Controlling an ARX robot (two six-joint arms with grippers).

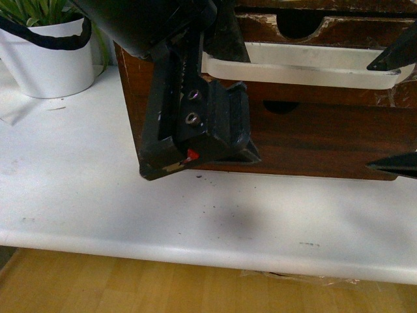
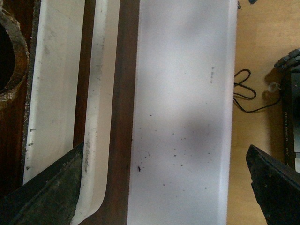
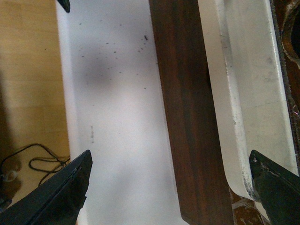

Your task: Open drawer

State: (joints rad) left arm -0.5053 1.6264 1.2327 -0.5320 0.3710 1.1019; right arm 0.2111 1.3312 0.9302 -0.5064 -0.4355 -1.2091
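Dark brown drawer (image 1: 339, 31), chipped edges, semicircular notch, long white handle (image 1: 306, 65) (scuffed); left gripper (image 2: 164, 152), right gripper (image 3: 171, 157) both spread wide.

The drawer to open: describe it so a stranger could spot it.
A dark wooden chest stands on the white table. The drawer is the upper one in view. Unlike the plain drawer below, it carries a long white handle under its semicircular notch.

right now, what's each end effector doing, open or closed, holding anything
Left end effector: open, holding nothing, one finger near the long white plastic handle.
Right end effector: open, holding nothing.
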